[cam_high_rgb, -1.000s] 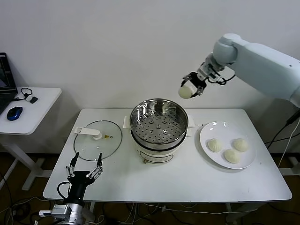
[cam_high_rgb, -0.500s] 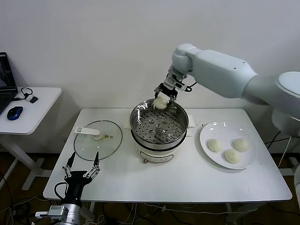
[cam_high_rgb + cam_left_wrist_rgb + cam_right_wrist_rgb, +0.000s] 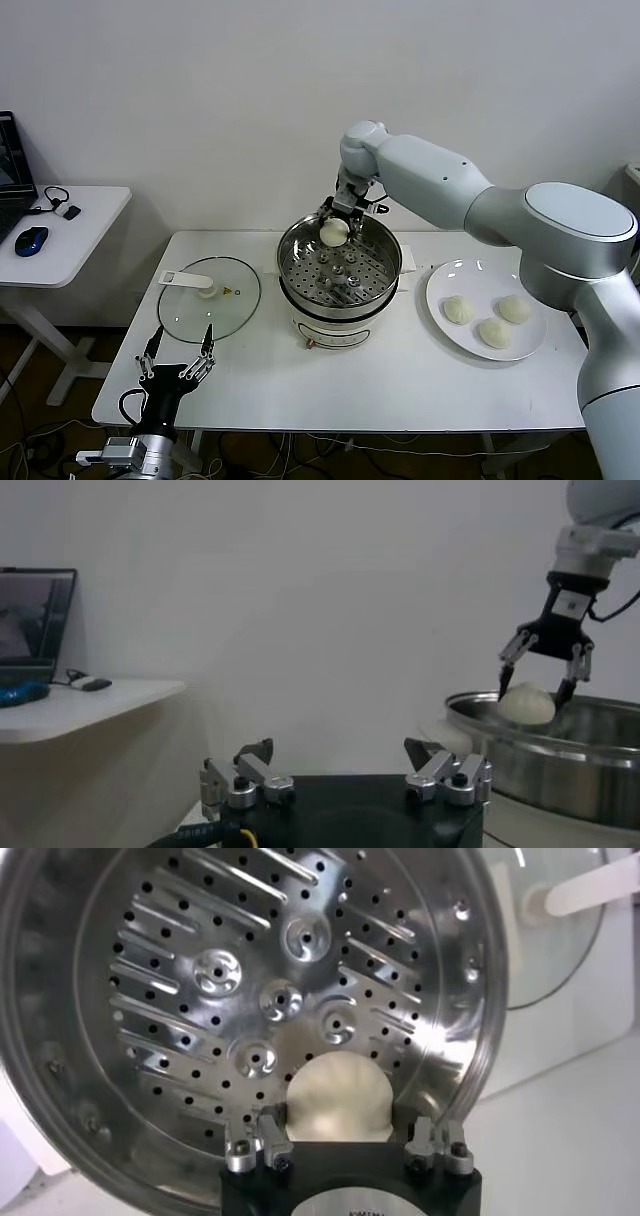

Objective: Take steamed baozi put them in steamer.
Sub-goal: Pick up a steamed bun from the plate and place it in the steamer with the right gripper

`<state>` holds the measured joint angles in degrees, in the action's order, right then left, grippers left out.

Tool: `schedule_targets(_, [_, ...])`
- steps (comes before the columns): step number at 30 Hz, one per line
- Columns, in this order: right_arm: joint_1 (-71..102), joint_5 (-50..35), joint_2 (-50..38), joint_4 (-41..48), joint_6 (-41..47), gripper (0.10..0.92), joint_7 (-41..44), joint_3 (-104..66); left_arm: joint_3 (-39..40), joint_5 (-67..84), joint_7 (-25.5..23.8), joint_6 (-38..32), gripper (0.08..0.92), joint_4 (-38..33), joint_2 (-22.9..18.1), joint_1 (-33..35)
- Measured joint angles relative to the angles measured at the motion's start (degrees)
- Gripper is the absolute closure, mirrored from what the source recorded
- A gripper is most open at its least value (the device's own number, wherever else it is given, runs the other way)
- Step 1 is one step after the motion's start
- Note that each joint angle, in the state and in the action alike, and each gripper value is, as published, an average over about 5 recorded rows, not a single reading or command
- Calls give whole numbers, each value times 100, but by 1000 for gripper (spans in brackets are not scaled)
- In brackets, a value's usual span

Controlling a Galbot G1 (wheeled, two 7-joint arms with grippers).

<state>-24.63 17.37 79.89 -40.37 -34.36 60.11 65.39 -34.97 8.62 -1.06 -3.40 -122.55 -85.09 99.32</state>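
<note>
My right gripper (image 3: 335, 226) is shut on one steamed baozi (image 3: 333, 233), a smooth cream-white bun. It hangs just inside the far rim of the steamer (image 3: 386, 256), a shiny steel basket on a white cooker base. In the right wrist view the baozi (image 3: 338, 1093) sits between the fingers (image 3: 271, 1128) above the perforated bottom of the steamer (image 3: 200, 938). Three more baozi (image 3: 494, 333) lie on the white plate (image 3: 450, 275) to the right. My left gripper (image 3: 183, 338) stands open and idle at the table's front left corner.
A flat glass lid (image 3: 225, 300) with a white handle lies left of the steamer. A white side table (image 3: 70, 250) at far left carries a blue mouse and a laptop. The wall stands close behind the steamer. From the left wrist view the steamer (image 3: 560, 755) shows to the side.
My right arm has swung left from above the plate side to over the steamer. It has come down, carrying the baozi to just inside the far rim. The left arm shifted slightly.
</note>
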Motion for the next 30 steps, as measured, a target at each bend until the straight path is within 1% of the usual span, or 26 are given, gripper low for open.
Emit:
schedule_targets(14, [338, 800, 109, 237, -221, 333, -67, -440, 8, 197, 2, 49, 177, -14, 0, 55])
schedule_targets(17, [383, 902, 129, 257, -242, 297, -77, -494, 9, 221, 3, 57, 177, -14, 0, 52])
schedule_targets(20, [414, 974, 132, 273, -264, 236, -81, -531, 10, 239, 2, 65, 177, -14, -1, 45])
schedule_targets(22, [422, 1003, 125, 275, -281, 212, -79, -549, 10, 251, 3, 68, 177, -14, -1, 44])
schedule_targets(27, [396, 949, 68, 220, -290, 203, -25, -549, 3, 273, 4, 74, 177, -14, -1, 44])
schedule_targets(30, [318, 710, -4, 110, -222, 203, 52, -468, -6, 282, 4, 81, 177, -14, 0, 41])
